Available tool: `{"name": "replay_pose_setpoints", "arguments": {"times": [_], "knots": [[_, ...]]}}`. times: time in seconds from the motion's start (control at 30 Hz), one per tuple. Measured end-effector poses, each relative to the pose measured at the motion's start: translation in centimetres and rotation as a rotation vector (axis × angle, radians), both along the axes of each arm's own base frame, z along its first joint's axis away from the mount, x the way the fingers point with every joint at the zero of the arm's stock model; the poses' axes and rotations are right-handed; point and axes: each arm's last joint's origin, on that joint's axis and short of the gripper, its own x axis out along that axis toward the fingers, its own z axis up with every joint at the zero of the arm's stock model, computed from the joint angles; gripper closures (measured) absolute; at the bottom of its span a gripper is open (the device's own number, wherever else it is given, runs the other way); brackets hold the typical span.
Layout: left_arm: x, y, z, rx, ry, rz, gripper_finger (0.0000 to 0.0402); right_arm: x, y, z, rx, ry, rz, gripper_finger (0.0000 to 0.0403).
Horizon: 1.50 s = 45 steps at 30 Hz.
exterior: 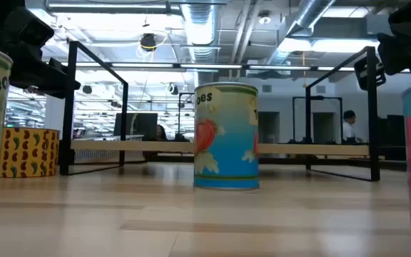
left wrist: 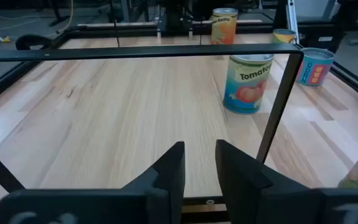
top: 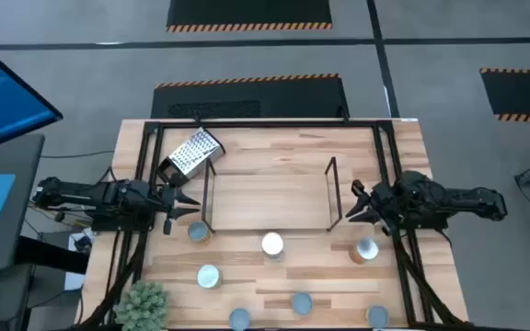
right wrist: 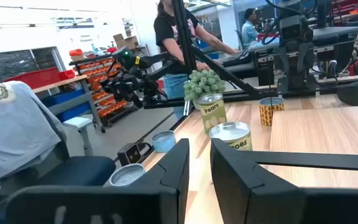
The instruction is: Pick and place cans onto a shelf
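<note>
Several cans stand upright on their bases on the wood table, in front of the shelf (top: 270, 193): one (top: 198, 232) near my left gripper, one (top: 272, 244) in the middle, one (top: 365, 250) near my right gripper, and others toward the near edge (top: 301, 302). The shelf is a wood board between black wire end frames, with nothing on it. My left gripper (top: 187, 204) hovers at the shelf's left end, slightly open and holding nothing (left wrist: 199, 163). My right gripper (top: 355, 204) hovers at the shelf's right end, also slightly open and holding nothing (right wrist: 199, 163). The left wrist view shows a tomato can (left wrist: 247, 84) beyond a shelf rod (left wrist: 135, 53).
A metal grater (top: 194, 152) with a black handle lies at the far left of the table. A small green plant (top: 144, 305) stands at the near left corner. A larger black frame (top: 145, 124) edges the table. People stand in the room beyond (right wrist: 173, 37).
</note>
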Motion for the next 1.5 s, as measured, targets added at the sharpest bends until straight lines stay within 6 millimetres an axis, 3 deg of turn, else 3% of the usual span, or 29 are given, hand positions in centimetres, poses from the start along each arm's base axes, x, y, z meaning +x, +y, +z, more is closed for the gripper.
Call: {"name": "replay_pose_setpoints", "arguments": {"times": [1.23, 1.5], "knots": [[0.0, 0.0, 0.0, 0.001, -0.001, 0.0, 0.0322, 0.0, 0.0, -0.01, 0.0, 0.0, 0.0, 0.031], [0.21, 0.01, 0.47, 0.054, -0.07, -0.006, 0.0322, 0.0, 0.0, 0.0, 0.0, 0.0, 0.0, 0.031]]}}
